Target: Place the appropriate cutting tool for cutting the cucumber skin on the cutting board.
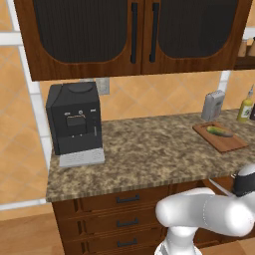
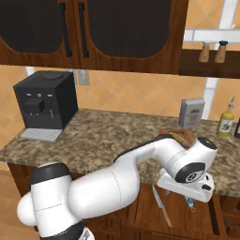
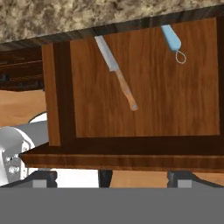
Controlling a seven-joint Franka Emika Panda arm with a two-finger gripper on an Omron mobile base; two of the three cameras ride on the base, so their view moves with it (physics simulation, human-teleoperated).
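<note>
1. An open drawer (image 3: pixel 144 87) is seen from above in the hand view, its wooden floor taking up the middle of the frame, under the edge of the granite counter (image 3: pixel 87 15) at the top.
2. The cutting tool (image 3: pixel 172 41), with its teal-blue handle and a small wire loop at the lower end, is seen in the upper right of the hand view, lying on the drawer floor close to the counter edge.
3. A knife (image 3: pixel 116 72) with a grey blade and a brown handle is laid diagonally in the upper middle of the same view, well apart from the cutting tool.
4. The two dark fingertips of the gripper (image 3: pixel 139 177) are seen at the bottom of the hand view, spread wide with nothing between them; they stand above the near wall of the drawer.
5. In the right base view the knife (image 2: pixel 161 206) and the cutting tool (image 2: pixel 190 203) are glimpsed below the white hand, at the lower right.
6. The cutting board (image 1: pixel 221 137) is found at the right middle of the left base view, on the counter (image 1: pixel 144 149), with the cucumber (image 1: pixel 219 131) lying on it.
7. A black coffee machine (image 1: pixel 74 119) stands at the left of that view, and a grey box (image 1: pixel 213 105) and a yellowish bottle (image 1: pixel 245 107) behind the board.
</note>
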